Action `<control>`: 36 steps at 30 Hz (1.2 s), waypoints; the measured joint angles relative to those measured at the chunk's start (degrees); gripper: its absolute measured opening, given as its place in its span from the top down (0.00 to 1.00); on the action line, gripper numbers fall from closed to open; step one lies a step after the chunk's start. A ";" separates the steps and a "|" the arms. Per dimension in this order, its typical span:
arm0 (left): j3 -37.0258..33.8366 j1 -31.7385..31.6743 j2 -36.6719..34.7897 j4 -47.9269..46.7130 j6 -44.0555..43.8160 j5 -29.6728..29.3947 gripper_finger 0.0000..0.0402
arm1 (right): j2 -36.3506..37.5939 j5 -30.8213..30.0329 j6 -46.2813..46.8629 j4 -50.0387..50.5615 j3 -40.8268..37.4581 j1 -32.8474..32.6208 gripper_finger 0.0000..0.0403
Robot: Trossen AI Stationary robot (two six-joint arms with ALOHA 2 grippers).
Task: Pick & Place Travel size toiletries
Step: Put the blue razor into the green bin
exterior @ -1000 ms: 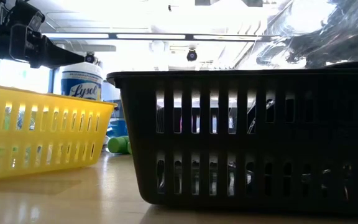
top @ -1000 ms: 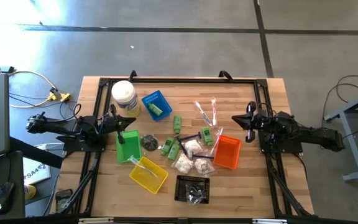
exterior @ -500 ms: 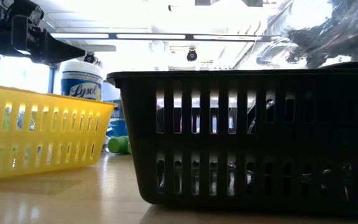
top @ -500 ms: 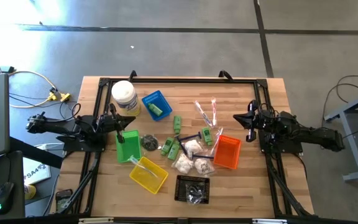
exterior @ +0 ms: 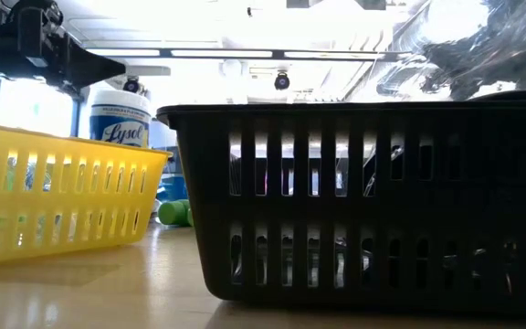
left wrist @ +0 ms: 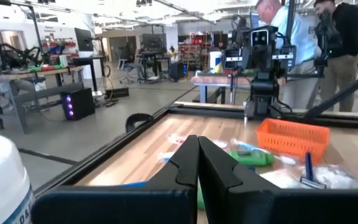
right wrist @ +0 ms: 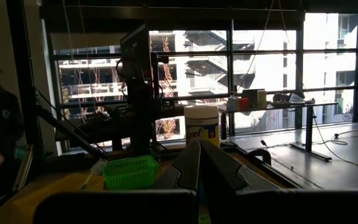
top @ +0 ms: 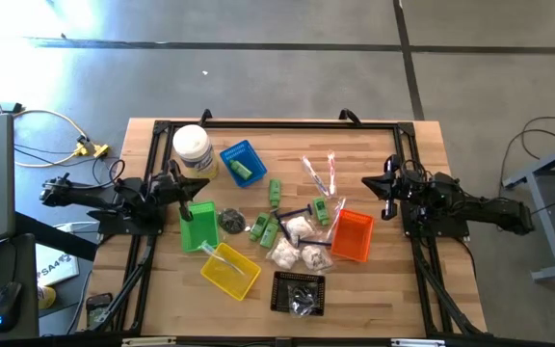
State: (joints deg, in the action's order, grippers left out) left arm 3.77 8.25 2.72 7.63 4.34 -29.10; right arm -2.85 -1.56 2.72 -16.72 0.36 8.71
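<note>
I see my left gripper [top: 177, 181] pinched tight, holding nothing — green basket [top: 198, 226] just beside it; right gripper [top: 382, 189] closed too, near the orange basket [top: 353, 235].

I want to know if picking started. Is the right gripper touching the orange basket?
Apart. The high view shows the shut right gripper near the table's right edge, with bare wood between it and the orange basket.

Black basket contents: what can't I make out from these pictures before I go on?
- black basket: high view shows crinkly clear wrap inside, items too small to identify; low view, its slatted wall hides them.
- green basket: looks empty from above.
- loose toiletries: low view, blocked by the black basket.
</note>
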 joint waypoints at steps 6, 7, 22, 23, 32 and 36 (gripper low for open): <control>4.12 0.00 3.24 3.12 2.44 0.13 1.00 | 0.00 0.00 0.00 -0.92 0.00 0.00 0.99; 5.74 0.01 4.70 2.94 2.72 0.13 1.00 | 0.02 0.00 -0.02 -1.04 0.00 0.00 0.99; 46.45 -0.01 58.87 -14.71 -0.33 -0.34 0.99 | 0.02 0.00 0.26 -1.47 0.00 -0.02 0.99; 49.49 -0.02 62.57 -16.34 -0.35 -0.35 0.98 | 0.02 0.00 0.19 -1.20 0.00 0.00 0.99; 74.68 -3.22 90.69 -33.50 -2.09 23.16 0.72 | 0.02 -1.51 0.32 -1.08 0.00 -0.02 0.99; 81.86 -5.72 99.36 -37.01 -3.37 24.24 0.58 | 0.01 -1.05 0.80 -0.60 0.00 -0.07 0.99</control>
State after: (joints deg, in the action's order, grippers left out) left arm 85.63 2.53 102.08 -29.38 0.97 -4.86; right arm -2.84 -2.61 3.52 -17.32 0.36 8.64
